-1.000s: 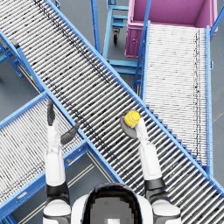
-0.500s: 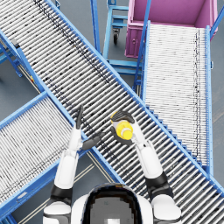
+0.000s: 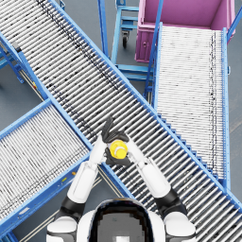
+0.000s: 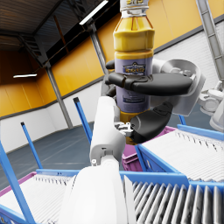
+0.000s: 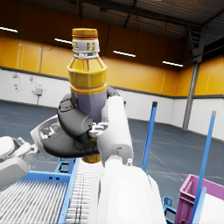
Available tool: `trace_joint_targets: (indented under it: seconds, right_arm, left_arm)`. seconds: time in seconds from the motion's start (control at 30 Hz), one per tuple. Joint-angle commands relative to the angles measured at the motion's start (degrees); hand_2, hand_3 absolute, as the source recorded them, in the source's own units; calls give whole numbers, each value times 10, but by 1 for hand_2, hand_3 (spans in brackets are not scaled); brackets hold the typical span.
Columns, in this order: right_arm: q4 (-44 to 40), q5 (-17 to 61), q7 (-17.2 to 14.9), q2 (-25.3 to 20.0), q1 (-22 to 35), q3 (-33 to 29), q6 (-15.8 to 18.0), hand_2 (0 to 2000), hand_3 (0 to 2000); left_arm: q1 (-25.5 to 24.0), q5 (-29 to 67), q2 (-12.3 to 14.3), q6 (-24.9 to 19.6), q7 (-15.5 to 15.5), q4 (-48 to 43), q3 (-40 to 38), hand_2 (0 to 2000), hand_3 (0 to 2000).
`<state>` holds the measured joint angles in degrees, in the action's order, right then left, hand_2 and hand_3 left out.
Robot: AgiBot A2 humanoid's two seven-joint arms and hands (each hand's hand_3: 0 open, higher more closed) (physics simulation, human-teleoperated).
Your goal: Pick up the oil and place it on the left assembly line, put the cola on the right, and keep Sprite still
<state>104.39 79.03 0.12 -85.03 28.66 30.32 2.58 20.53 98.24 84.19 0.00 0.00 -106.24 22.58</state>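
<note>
- Holding oil upright in right hand, with dark fingers wrapped round the lower label just above the base.
- Clamped firmly on the bottle on that side, as seen in right wrist view.
- Pressing left hand against the bottle from the other side, with a thumb low down.
- Touching there for sure; cannot tell whether truly gripping or only resting against it.
- In head view, showing some left fingers sticking out past the bottle, away from the robot, not curled.
- Closing in from both sides around the yellow cap in head view, with both forearms angled in like a V.
- Held clear of the rollers, over the near stretch of the diagonal conveyor, close to its left edge.
- Not on the left line, just beside and to the lower left in head view.
- Well apart from the right line, with a pink bin at its far end.
- Capped, with yellow-orange body and purple-grey label.
- Backed in wrist views by orange walls, blue posts, grey floor.
</note>
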Motion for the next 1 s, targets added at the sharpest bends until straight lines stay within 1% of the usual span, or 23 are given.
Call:
trace_joint_targets:
  seconds: [0.03,0.07,0.1,0.13,0.2,0.37,0.4,0.43,0.5,0.57,0.6,0.63,0.67,0.73,0.8,0.83,0.87,0.93,1.0]
  right_arm:
    - [9,0,0,2,-4,20,0,2000,2000]
    - [2,0,0,8,-10,31,-7,2000,2000]
    - [2,0,1,5,-7,12,-15,2000,2000]
    - [3,0,1,8,-11,33,-22,2000,2000]
    - [2,1,0,9,-13,29,-31,2000,2000]
    - [-1,0,-1,1,-13,24,-49,2000,2000]
    - [0,0,-2,-2,-13,22,-52,2000,2000]
    - [0,0,-2,-3,-14,21,-70,2000,2000]
    - [4,0,-3,-6,-14,19,-66,2000,2000]
    - [5,0,-3,-7,-15,20,-59,2000,2000]
    - [2,1,-3,-11,-13,19,-55,2000,2000]
    - [12,1,-4,-8,-17,18,-51,639,1673]
    - [20,1,-4,-8,-18,11,-53,0,1347]
    - [24,0,-2,-10,-19,-10,-42,0,693]
    - [42,0,-2,-6,-27,-52,-34,0,40]
    - [49,0,-2,-3,-31,-69,-32,0,0]
    - [55,0,-1,-2,-34,-84,-30,0,0]
    - [61,0,-1,-2,-38,-96,-28,0,0]
    - [58,0,-1,-1,-43,-98,-27,0,0]
  left_arm:
    - [8,0,7,-2,0,-2,0,0,0]
    - [9,0,9,-6,0,-16,-14,0,0]
    - [7,0,9,-14,1,-18,-13,0,0]
    - [6,1,10,-21,2,-19,-16,0,0]
    - [0,1,8,-29,3,-26,-22,0,0]
    - [-5,0,13,-32,2,-24,-31,0,0]
    - [-5,0,14,-31,2,-27,-39,1361,327]
    - [-7,0,15,-41,1,-30,-39,2000,653]
    - [-9,0,18,-59,1,-28,-39,2000,1307]
    - [-9,0,21,-63,0,-28,-41,2000,1960]
    - [-10,0,22,-63,0,-28,-42,2000,2000]
    - [-10,0,23,-63,-1,-28,-42,2000,2000]
    - [-11,0,24,-57,0,-29,-45,2000,2000]
    - [-13,0,24,-41,0,-35,-55,2000,2000]
    - [-6,0,29,-34,1,-36,-102,2000,2000]
    - [0,0,33,-33,1,-29,-138,2000,2000]
    - [-1,0,30,-32,1,-20,-172,2000,2000]
    - [-25,0,27,-34,0,-5,-232,2000,2000]
    - [-31,0,28,-35,1,22,-279,2000,2000]
